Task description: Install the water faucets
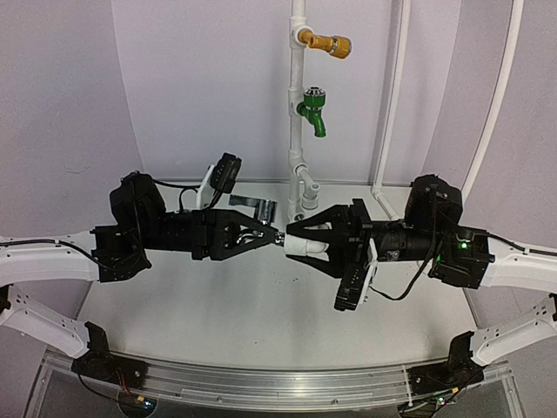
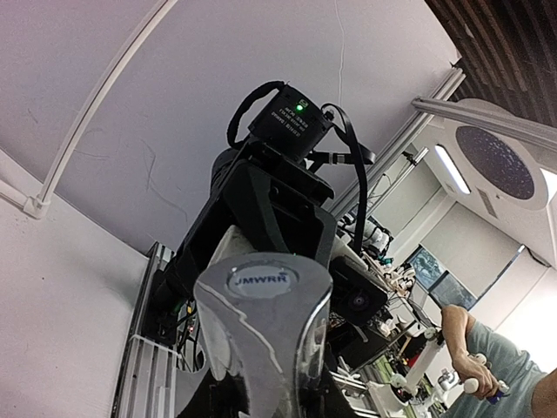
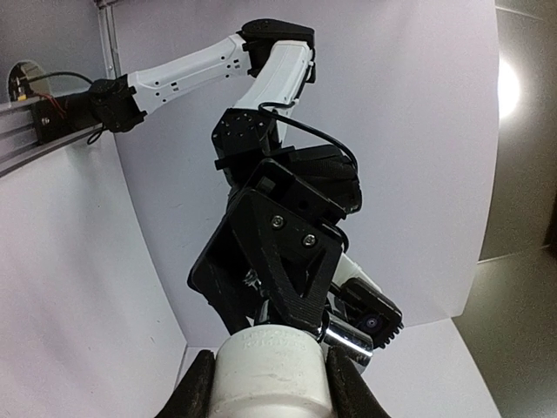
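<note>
Silver-grey metal tap (image 1: pixel 258 209): lay along the 9-to-3 line above the table (image 1: pixel 218 305), pointed toward 3 o'clock. Met the white fitting (image 1: pixel 306 247), socket facing 9 o'clock. Pinched by left gripper (image 1: pixel 268 232), jaws nearly closed. Fitting clasped by right gripper (image 1: pixel 293 243), jaws partly apart.

Upright white pipe (image 1: pixel 298 74) carries yellow-brass tap (image 1: pixel 332 43) above green tap (image 1: pixel 314 111).
</note>
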`<move>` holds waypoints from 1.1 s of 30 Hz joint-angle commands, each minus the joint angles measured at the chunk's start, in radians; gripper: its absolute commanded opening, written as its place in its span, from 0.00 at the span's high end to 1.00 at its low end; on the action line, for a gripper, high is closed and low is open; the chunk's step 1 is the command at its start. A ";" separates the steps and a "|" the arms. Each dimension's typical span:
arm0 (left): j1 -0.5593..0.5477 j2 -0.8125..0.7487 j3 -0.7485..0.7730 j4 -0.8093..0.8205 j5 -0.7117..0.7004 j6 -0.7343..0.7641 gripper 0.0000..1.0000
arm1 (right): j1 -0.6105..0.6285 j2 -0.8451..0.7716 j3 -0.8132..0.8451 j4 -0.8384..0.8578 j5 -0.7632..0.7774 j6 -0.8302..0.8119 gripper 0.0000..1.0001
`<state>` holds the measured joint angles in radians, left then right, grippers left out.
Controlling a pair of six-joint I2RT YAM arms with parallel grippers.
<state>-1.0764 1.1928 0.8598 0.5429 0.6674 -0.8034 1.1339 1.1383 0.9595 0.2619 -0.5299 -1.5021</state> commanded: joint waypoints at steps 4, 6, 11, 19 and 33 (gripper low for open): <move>-0.020 0.017 0.056 -0.003 0.036 0.054 1.00 | 0.006 0.038 0.098 0.185 0.078 0.339 1.00; -0.020 0.020 0.062 -0.005 0.042 0.061 1.00 | 0.006 0.046 0.109 0.205 0.092 0.412 1.00; -0.020 0.021 0.075 -0.027 0.049 0.084 1.00 | 0.006 0.060 0.145 0.206 0.108 0.579 1.00; -0.020 0.006 0.071 -0.041 0.048 0.145 1.00 | 0.006 0.079 0.207 0.172 0.183 0.954 1.00; -0.020 -0.018 0.114 -0.176 0.030 0.308 1.00 | 0.006 0.122 0.314 -0.076 0.081 1.336 1.00</move>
<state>-1.0630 1.1432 0.9404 0.5244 0.6232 -0.5806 1.1432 1.2172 1.1888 0.1714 -0.4687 -0.3179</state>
